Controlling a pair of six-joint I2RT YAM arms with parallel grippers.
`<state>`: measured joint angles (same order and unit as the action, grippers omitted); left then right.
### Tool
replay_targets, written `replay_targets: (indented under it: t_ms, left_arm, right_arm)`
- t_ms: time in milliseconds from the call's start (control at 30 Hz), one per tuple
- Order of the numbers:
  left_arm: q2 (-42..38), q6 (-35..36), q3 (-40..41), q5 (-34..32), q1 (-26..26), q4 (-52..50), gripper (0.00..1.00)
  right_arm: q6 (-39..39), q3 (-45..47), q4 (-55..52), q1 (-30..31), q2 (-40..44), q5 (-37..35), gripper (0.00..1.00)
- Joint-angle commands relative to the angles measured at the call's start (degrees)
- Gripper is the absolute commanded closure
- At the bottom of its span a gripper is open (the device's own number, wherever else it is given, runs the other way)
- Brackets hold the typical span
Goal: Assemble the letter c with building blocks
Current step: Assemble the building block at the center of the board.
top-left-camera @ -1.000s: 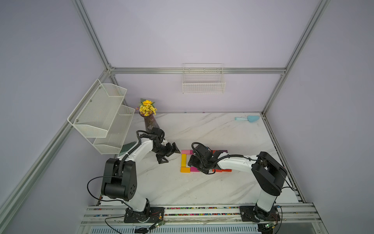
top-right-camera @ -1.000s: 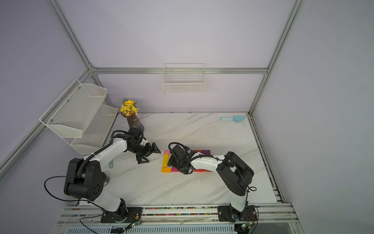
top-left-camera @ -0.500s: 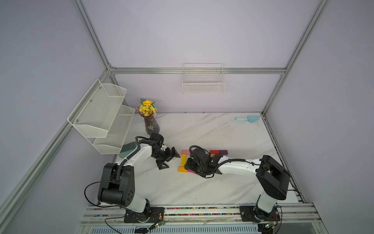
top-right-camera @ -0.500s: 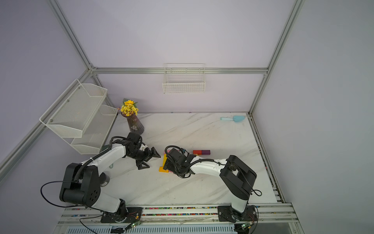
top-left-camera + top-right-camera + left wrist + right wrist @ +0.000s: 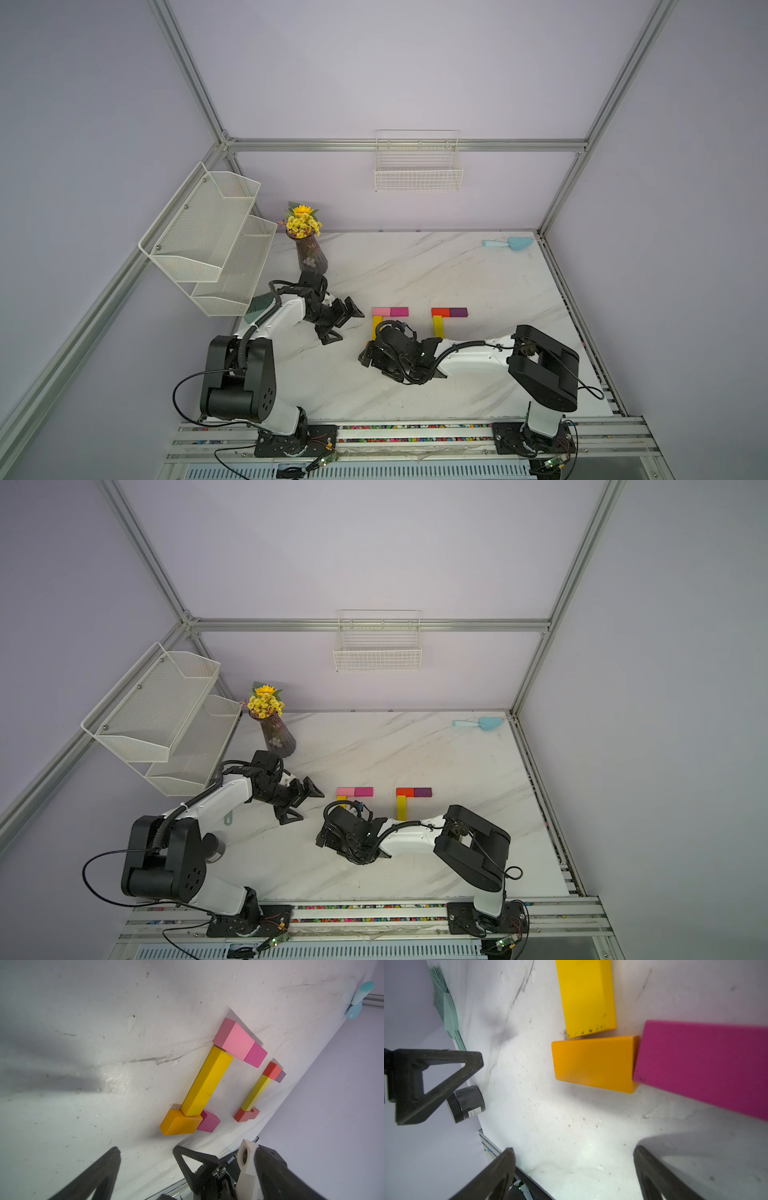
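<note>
Both arms have drawn back since a second ago, uncovering the building blocks (image 5: 440, 311). The right tool (image 5: 574, 1150) gapes wide and empty. Just beyond it the orange block (image 5: 593, 1064) and magenta block (image 5: 695, 1068) lie end to end, crosswise at the foot of the yellow block (image 5: 587, 995). The left tool (image 5: 344, 323), also wide and empty, stands off sideways. Nearside, the desk (image 5: 415, 399) is bare.

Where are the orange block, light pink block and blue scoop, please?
orange block (image 5: 180, 1124), left wrist view, top face.
light pink block (image 5: 237, 1042), left wrist view, top face.
blue scoop (image 5: 519, 243), in a top view, bowl.

Left pincer (image 5: 350, 328) jaws wide apart, empty; right pincer (image 5: 574, 1149) spread, empty.
</note>
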<state>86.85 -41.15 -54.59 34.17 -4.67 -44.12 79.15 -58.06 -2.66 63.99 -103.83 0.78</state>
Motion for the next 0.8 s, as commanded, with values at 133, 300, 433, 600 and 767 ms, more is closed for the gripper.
replay_targets:
  t_ms: [133, 300, 433, 600, 767]
  left_arm:
    - [-1.11, 0.03, 2.27, 3.67, 0.18, 2.64, 0.0]
    - [-0.9, -0.93, 2.95, 4.63, 0.0, 3.77, 0.0]
    - [-1.08, -2.12, 4.02, 4.9, -0.59, 4.99, 0.0]
    - [-1.31, -3.62, 5.37, 4.54, -1.78, 6.38, 0.0]
    - [-1.33, -4.97, 6.33, 3.96, -3.08, 7.51, 0.0]
  right_arm:
    - [4.19, 4.82, -1.1, -0.48, 3.91, -4.61, 0.08]
    - [3.64, 6.27, -1.12, -2.32, 5.62, -5.26, 0.08]
    - [2.61, 6.47, -1.12, -4.4, 6.35, -4.94, 0.08]
    - [1.14, 5.71, -1.04, -6.69, 6.11, -3.62, 0.08]
    - [0.22, 5.24, -1.12, -7.89, 5.9, -2.54, 0.08]
